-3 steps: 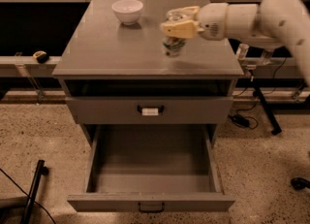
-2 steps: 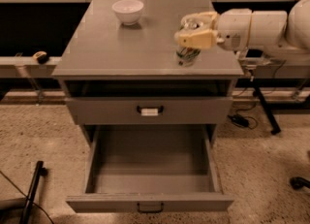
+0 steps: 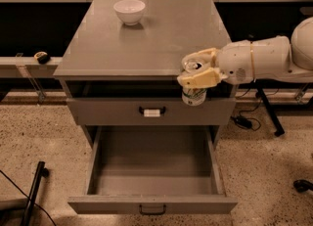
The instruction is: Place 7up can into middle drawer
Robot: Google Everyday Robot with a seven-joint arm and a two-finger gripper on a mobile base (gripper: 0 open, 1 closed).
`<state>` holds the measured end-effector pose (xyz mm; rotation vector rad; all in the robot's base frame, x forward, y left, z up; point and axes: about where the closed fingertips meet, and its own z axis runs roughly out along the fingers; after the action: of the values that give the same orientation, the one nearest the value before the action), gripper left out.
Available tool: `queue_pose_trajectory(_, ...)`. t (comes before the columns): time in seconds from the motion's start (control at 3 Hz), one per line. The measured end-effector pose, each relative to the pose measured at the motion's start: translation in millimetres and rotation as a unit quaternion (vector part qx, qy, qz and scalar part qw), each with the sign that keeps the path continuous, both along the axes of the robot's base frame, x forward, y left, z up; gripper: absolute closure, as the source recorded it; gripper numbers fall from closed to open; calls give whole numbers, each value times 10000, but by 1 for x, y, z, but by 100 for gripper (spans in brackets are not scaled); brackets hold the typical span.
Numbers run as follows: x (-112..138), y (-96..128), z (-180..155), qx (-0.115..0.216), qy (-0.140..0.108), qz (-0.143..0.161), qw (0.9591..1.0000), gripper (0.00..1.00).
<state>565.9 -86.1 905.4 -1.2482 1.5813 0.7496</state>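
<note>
Open middle drawer (image 3: 152,166) sits below & left of gripper (image 3: 187,69). Upper drawer front (image 3: 112,112), w/ white handle label (text unreadable), just left. Gripper clamped on upright 7up can (image 3: 193,95); green lettering, probably the logo. White bowl (image 3: 129,11) well up-left.

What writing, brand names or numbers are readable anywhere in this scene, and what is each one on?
No text here reads clearly.
Green lettering on the 7up can, held in the gripper at the cabinet's front right corner: too blurred to read.
White label on the upper drawer's handle: too small to read.
Open middle drawer: no writing visible.
</note>
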Motion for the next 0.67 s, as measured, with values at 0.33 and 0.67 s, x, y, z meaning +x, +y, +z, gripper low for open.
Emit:
queue_pose_trajectory(0.33,-3,2,-5,-51,40,31,10000,100)
queue_pose_trajectory(0.67,1,2,-31,478,-82,-77,9988,100)
